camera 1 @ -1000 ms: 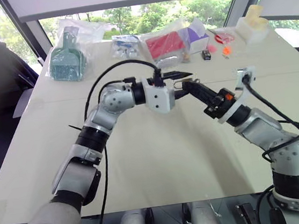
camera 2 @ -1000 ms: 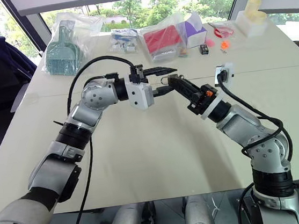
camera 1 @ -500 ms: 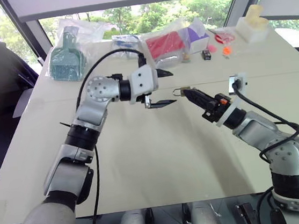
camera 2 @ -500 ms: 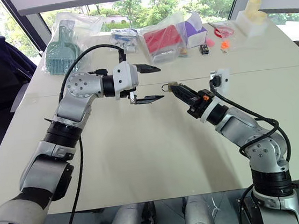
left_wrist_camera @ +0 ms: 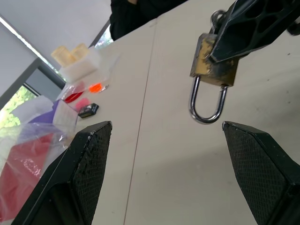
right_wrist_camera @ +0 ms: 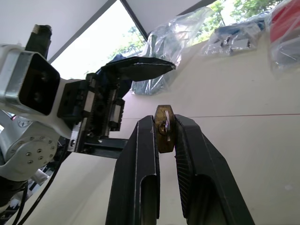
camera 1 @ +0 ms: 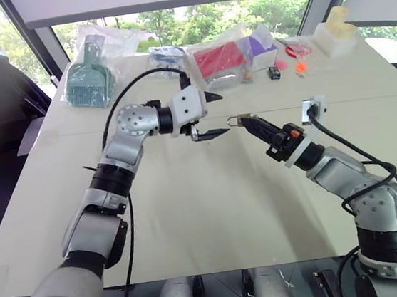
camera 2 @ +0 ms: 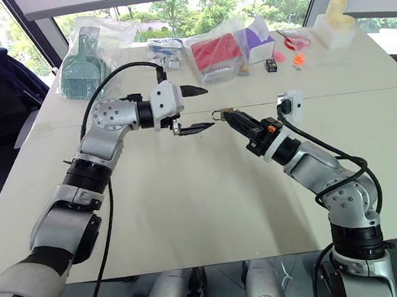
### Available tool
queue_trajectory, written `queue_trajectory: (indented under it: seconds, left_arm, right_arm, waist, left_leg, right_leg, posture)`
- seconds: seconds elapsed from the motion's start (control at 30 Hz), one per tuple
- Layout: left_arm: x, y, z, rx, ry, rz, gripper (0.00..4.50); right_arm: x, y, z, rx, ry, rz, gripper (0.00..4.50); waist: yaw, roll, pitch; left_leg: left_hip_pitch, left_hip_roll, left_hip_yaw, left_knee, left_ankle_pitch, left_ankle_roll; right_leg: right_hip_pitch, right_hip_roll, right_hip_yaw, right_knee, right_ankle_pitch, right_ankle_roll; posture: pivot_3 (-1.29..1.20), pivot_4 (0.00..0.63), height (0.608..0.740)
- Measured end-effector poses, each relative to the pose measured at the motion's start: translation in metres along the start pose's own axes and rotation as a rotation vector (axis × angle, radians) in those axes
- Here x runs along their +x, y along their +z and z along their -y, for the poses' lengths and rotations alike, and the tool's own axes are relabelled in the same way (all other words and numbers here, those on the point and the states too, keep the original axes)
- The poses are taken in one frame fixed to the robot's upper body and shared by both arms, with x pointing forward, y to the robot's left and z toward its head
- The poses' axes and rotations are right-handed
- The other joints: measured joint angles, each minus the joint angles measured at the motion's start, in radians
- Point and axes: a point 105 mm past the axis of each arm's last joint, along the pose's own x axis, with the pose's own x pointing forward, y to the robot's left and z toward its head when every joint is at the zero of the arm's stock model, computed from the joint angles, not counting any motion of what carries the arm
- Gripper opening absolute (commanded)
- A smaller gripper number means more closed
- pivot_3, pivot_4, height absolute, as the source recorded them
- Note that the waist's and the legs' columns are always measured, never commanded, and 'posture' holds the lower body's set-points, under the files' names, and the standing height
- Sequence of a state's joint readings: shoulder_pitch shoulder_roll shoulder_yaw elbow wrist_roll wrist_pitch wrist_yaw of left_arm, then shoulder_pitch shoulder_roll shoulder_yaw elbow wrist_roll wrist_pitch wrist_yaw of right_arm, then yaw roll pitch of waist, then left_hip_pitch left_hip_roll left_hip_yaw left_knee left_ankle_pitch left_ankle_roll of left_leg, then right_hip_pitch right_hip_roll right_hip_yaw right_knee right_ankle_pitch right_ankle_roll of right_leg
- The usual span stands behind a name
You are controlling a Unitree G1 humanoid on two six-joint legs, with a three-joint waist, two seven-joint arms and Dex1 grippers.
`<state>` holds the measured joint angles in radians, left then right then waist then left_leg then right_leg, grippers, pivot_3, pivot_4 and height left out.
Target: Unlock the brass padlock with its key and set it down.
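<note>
The brass padlock [left_wrist_camera: 213, 58] is a small gold block pinched between the tips of my right gripper [camera 1: 243, 122], which is shut on its body above the middle of the table. Its silvery shackle [left_wrist_camera: 206, 105] sticks out free and looks seated in the body. A small silvery ring [left_wrist_camera: 215, 16] peeks out at the body's other end; I cannot tell whether it is the key. My left gripper [camera 1: 220, 114] is open a short way left of the padlock, its fingers pointing at it without touching it. From the right wrist, the padlock [right_wrist_camera: 164, 129] shows edge-on between the two black fingers.
Along the table's far edge lie a green scoop in a bag [camera 1: 89, 78], a red pack in plastic [camera 1: 218, 60], a purple box [camera 1: 262, 44], a small black box [camera 1: 274, 72], orange bits [camera 1: 300, 67] and a white block [camera 1: 334, 32].
My left gripper was at the padlock by the right fingertips; it has opened, rolled and drawn back to the left. The right gripper still holds the padlock in the same place.
</note>
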<state>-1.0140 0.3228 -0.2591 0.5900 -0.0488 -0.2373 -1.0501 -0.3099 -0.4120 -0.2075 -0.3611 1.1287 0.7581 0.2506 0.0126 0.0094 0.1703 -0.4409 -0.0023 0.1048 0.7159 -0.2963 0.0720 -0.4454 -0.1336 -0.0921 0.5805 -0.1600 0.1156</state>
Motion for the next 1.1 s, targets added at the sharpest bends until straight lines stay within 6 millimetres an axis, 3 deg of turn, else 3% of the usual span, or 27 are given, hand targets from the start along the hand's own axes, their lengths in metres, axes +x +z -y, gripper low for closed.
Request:
queue_trajectory:
  seconds: [0.43,0.8,1.1]
  left_arm:
    - [0.014,0.0,-0.004,0.018,0.029,0.008,3.9]
    - [0.001,-0.006,-0.01,0.023,0.047,-0.033,3.9]
    - [0.007,0.002,-0.017,0.015,0.106,-0.001,3.9]
  right_arm:
    - [-0.001,0.0,-0.012,0.01,0.045,0.003,0.16]
    - [0.0,-0.002,-0.012,0.02,0.042,0.0,0.16]
    - [0.002,-0.005,-0.014,0.024,0.051,-0.009,0.16]
  waist:
    - [-0.001,0.0,0.0]
    - [0.0,0.0,0.0]
    - [-0.001,0.0,0.0]
  left_leg:
    - [0.0,0.0,0.0,0.0,0.0,0.0]
    - [0.0,0.0,0.0,0.0,0.0,0.0]
    - [0.0,0.0,0.0,0.0,0.0,0.0]
  right_leg:
    - [0.0,0.0,0.0,0.0,0.0,0.0]
    - [0.0,0.0,0.0,0.0,0.0,0.0]
    - [0.0,0.0,0.0,0.0,0.0,0.0]
  posture:
    - [0.0,0.15,0.735]
    - [0.0,0.15,0.735]
    - [0.0,0.15,0.735]
